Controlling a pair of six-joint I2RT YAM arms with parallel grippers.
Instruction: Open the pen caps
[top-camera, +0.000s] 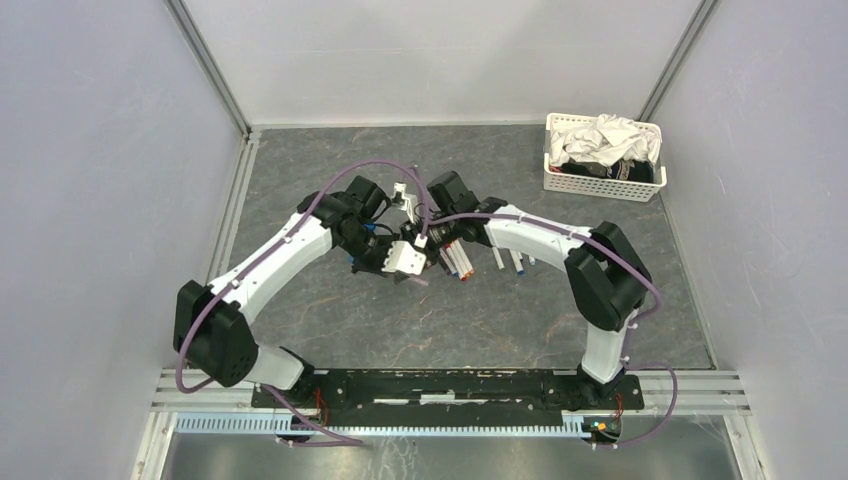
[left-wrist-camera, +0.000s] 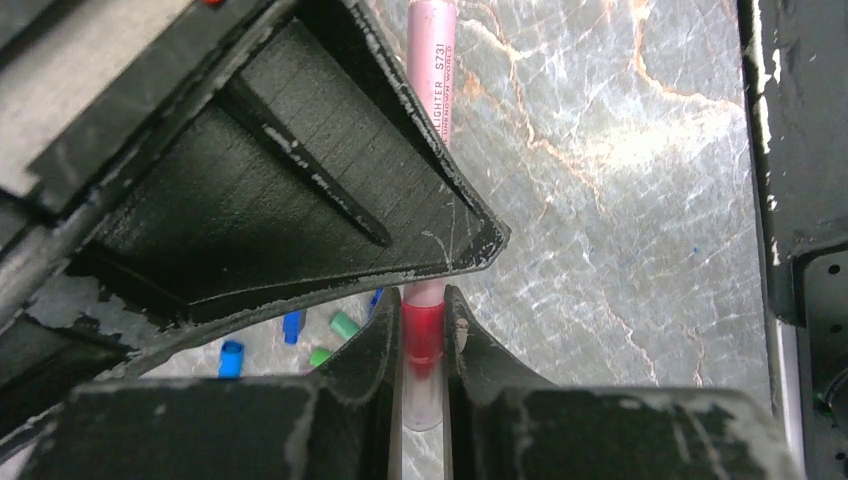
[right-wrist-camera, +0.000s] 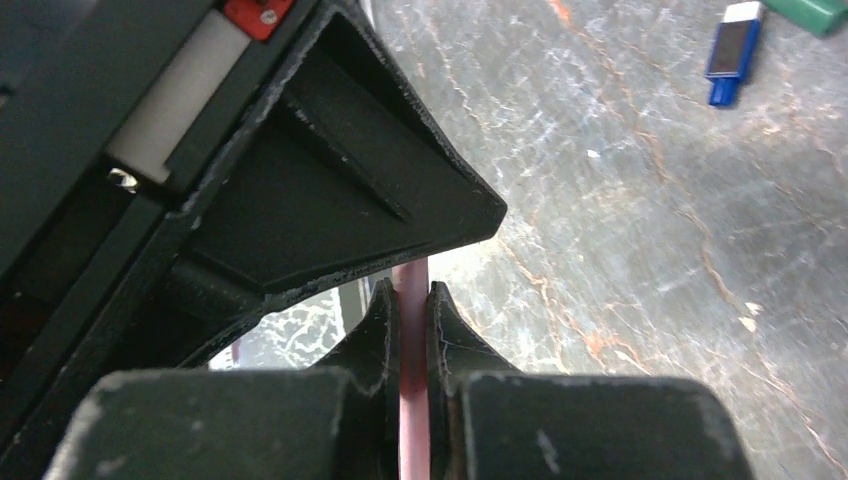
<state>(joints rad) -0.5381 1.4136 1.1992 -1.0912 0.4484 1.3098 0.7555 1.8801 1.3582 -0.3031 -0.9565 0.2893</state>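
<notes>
Left gripper (left-wrist-camera: 424, 335) first: we see its jaws drawn close and clamped on the wide pink pen (left-wrist-camera: 432, 60), biting a red section near one end, with a clear stub poking out past the fingers. We cannot tell whether that stub is a cap. The printed pink barrel runs away from the jaws, lifted above the grey table (left-wrist-camera: 620, 200).

Our right gripper (right-wrist-camera: 409, 305) is likewise pinched tight on the same pen's pink barrel, which fills the narrow slit between its fingers.

From above, both grippers meet nose to nose near the middle of the table. Several white-barrelled pens (top-camera: 456, 260) lie side by side just to their right. Under the left gripper we see loose caps (left-wrist-camera: 231, 358), blue and green, scattered on the table, apart from one another.
</notes>
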